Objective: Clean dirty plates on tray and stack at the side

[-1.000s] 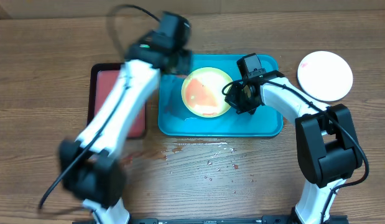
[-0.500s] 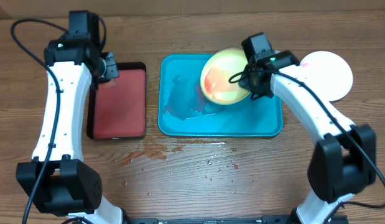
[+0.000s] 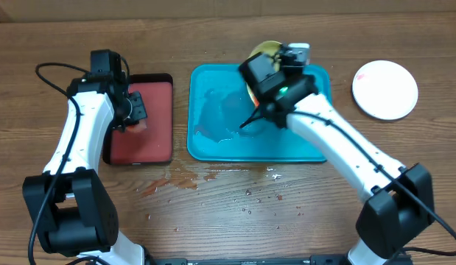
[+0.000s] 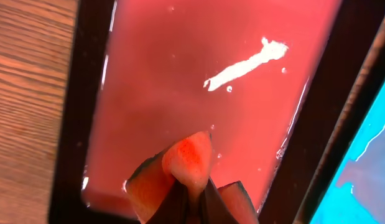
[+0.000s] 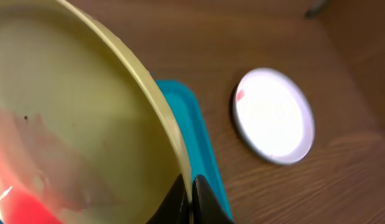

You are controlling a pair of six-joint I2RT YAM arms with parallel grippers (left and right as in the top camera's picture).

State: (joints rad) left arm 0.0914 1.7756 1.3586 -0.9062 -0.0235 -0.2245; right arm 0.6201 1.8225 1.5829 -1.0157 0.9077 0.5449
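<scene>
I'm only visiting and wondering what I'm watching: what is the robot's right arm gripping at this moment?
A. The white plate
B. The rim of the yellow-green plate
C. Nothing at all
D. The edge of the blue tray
B: the right wrist view shows the right gripper shut on the rim of the yellow-green plate, while the white plate lies apart on the table.

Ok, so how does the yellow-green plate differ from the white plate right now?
The yellow-green plate is tilted, its rim pinched by the right gripper over the teal tray; the white plate lies flat on the wooden table beside the tray, untouched. The yellow-green plate carries a broad red smear; the white plate shows only a small red mark near its rim. Both are round.
</scene>
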